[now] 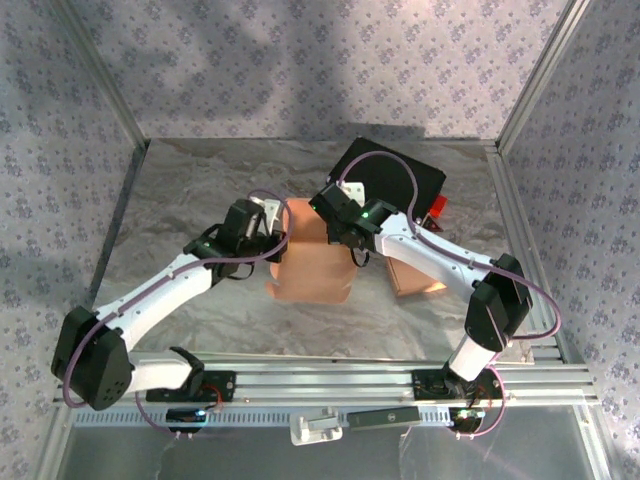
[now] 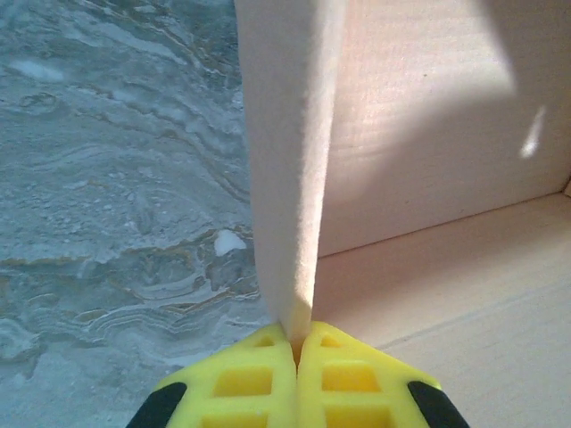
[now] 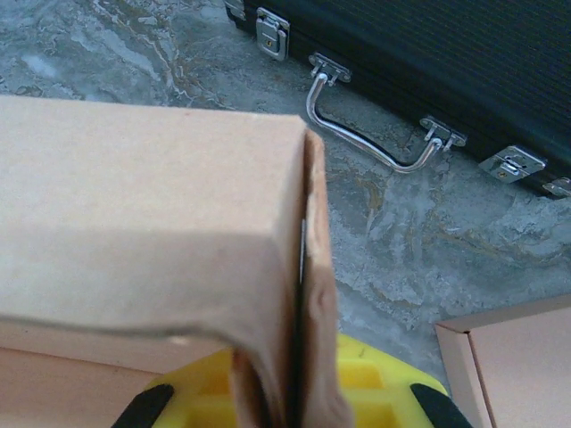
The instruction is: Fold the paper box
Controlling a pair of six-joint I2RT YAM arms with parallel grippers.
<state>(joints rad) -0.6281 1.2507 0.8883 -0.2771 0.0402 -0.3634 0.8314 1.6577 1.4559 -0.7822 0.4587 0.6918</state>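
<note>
- Top external view, nearest the camera: both arms rise from bases on the metal rail [image 1: 330,380] at the table's near edge and lean in toward each other.
- Left arm stretches up and rightward, elbow low. The left gripper [image 1: 272,235] meets the left wall of the tan paper box [image 1: 312,265].
- Left wrist view: the yellow fingers of the left gripper [image 2: 296,343] are pinched together on the top edge of that upright wall [image 2: 285,178], with the box floor to its right.
- Right arm bends in from the right; the right gripper [image 1: 348,248] sits at the box's right edge.
- Right wrist view: the right gripper [image 3: 294,392] is clamped on two doubled cardboard layers of the box [image 3: 134,205].
- The box rests mid-table on the grey marbled table [image 1: 200,180], between the two grippers.
- Just right lies a flat cardboard piece [image 1: 415,282].
- Farthest back lies a black case with a metal handle [image 1: 395,175].
</note>
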